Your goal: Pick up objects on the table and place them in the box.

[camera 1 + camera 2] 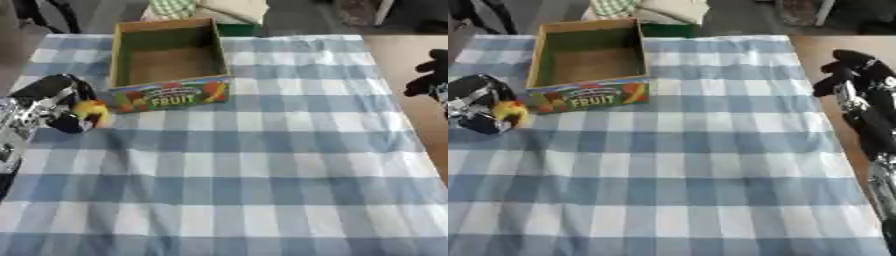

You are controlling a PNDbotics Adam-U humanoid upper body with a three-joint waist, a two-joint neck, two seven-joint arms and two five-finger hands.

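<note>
Left hand [54,106] curled round yellow-red fruit [93,112], just left of box [169,97] front corner, box on checked cloth [262,165], right hand [852,75] idle far right of box, fingers look relaxed

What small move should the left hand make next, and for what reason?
Probably lift and carry the yellow object to the right, over the box wall. The left hand is curled round it just left of the box's front corner, and the box looks empty. The right hand hangs idle at the table's right edge.
</note>
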